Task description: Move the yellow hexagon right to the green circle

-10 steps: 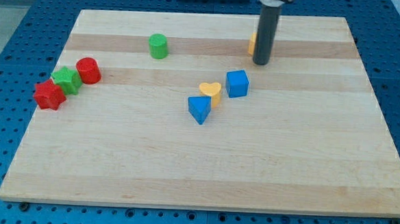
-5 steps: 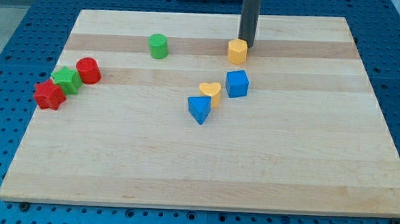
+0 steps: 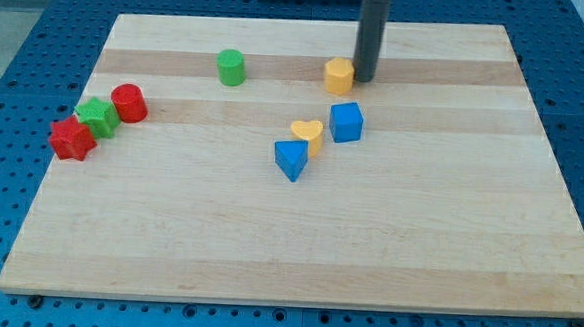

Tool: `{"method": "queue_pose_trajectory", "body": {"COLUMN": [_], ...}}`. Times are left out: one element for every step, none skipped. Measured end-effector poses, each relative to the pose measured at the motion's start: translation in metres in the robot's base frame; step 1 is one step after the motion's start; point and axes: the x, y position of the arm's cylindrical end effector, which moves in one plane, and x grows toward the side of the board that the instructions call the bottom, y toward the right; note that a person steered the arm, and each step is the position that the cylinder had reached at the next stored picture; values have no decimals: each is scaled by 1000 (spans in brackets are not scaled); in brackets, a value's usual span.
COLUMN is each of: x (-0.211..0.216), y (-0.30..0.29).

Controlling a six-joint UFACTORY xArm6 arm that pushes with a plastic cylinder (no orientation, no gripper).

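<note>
My tip rests on the board, holding nothing, at the right side of the yellow hexagon; contact appears made but cannot be confirmed. The hexagon lies in the upper band, well right of the green circle.

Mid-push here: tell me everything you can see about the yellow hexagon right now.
The yellow hexagon is a small, squat, matte block standing flat on the wooden board, near the view's top, right of the green circle with a clear gap between. My tip sits against its right side. The blue cube lies below, apart.
</note>
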Motion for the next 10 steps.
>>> {"method": "queue_pose_trajectory", "body": {"x": [13, 26, 20, -1, 0, 2, 2, 2, 15, 49], "y": [-1, -5, -32, -70, -79, -74, -85, -106, -113, -116]}}
